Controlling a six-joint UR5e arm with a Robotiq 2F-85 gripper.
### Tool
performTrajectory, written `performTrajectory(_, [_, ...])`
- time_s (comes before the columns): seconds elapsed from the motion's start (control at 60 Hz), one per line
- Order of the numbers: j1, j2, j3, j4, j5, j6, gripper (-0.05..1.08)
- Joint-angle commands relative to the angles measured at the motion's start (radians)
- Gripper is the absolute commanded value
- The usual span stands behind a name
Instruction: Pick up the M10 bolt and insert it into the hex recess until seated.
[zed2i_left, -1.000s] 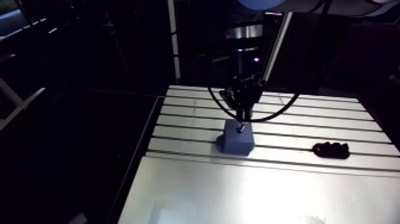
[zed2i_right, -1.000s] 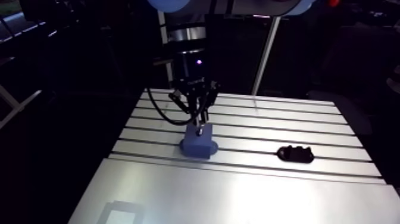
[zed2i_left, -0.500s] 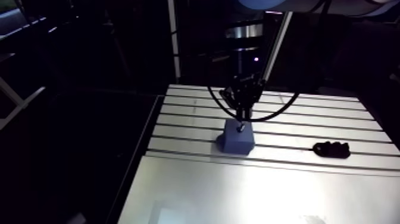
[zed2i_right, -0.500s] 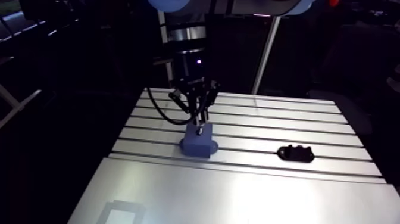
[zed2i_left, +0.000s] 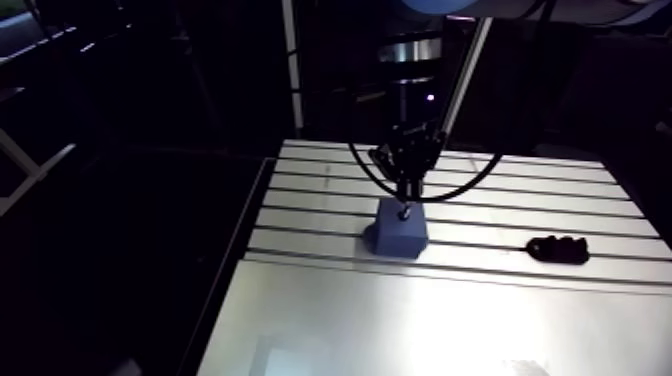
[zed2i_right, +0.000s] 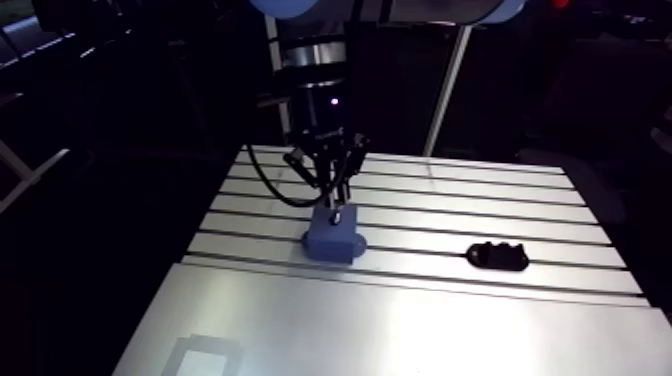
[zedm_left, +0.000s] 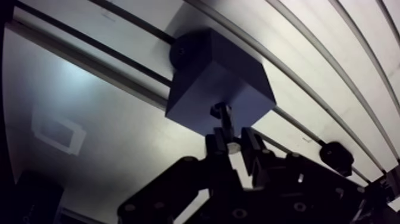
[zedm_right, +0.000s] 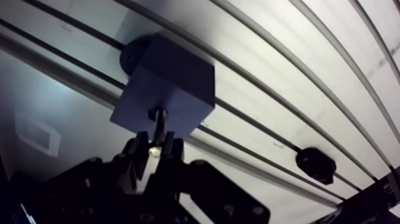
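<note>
**Gripper.** The gripper (zedm_left: 232, 146) hangs straight above the block (zedm_left: 217, 77). Its fingers (zedm_left: 216, 148) pinch the upper end of the bolt (zedm_left: 224, 119), one on each side, with only the bolt between them.

**Bolt.** The bolt stands nearly upright, shank down. Its lower end meets the block's top face at the recess (zedm_right: 156, 112), a small dark opening near the middle of that face. How far it has entered cannot be told.

**Block.** The block is blue and sits on the slotted part of the table (zed2i_left: 560, 195). A rounded flange (zedm_left: 180, 53) with a hole projects from its base on the side away from the gripper.

**Edges and clearance.**
- The smooth plate (zed2i_left: 430, 320) begins just in front of the block, across one slot, in the arm view.
- Behind the block, several slotted rows run to the table's far edge.
- The table's left edge lies well apart from the block.
- A black part (zed2i_right: 497, 257) lies to the right of the block, well apart from it, with bare surface between.
- Nothing touches the block's side walls.
</note>
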Motion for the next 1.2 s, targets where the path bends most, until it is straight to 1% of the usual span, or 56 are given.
performTrajectory(0.017, [0.0,0.003,-0.004,0.001,0.001,0.0,1.07])
performTrajectory(0.7, [0.0,0.001,-0.001,0.004,0.004,0.0,1.07])
performTrajectory(1.2, [0.002,0.001,0.004,0.004,0.002,0.0,1.07])
